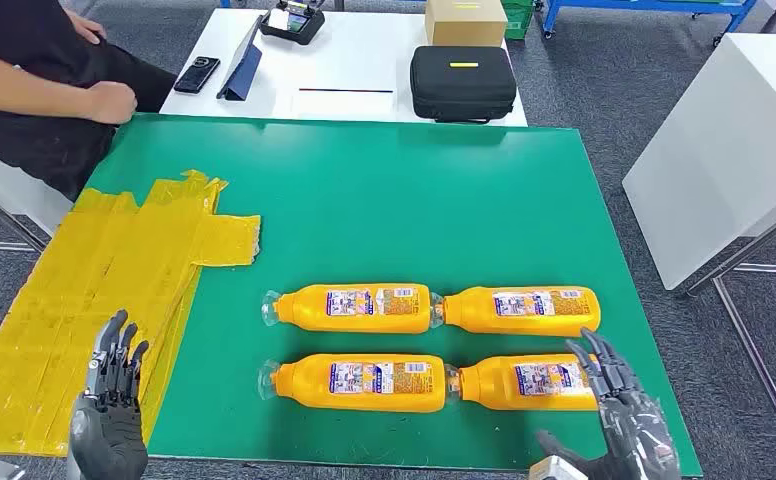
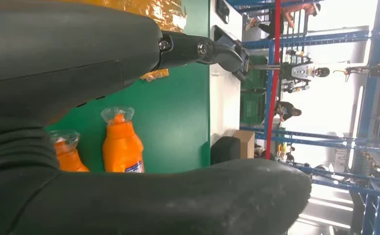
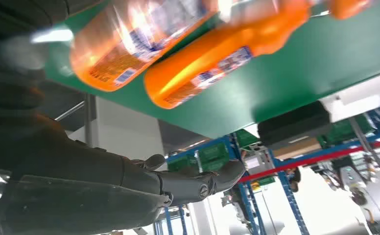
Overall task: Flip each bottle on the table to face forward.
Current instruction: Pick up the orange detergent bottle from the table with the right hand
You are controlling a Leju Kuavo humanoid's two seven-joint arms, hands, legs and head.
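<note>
Several orange bottles lie on their sides on the green table, in two rows of two, labels up. The far left bottle and far right bottle lie end to end; the near left bottle and near right bottle sit closer to me. My right hand is open at the near right corner, its fingers just beside the near right bottle's base. My left hand is open over the yellow sheet, well left of the bottles. The left wrist view shows two capped bottle necks.
A crumpled yellow plastic sheet covers the table's left part. A person in black sits at the far left corner. Behind stands a white table with a black case, a cardboard box, a phone. A white cabinet stands right.
</note>
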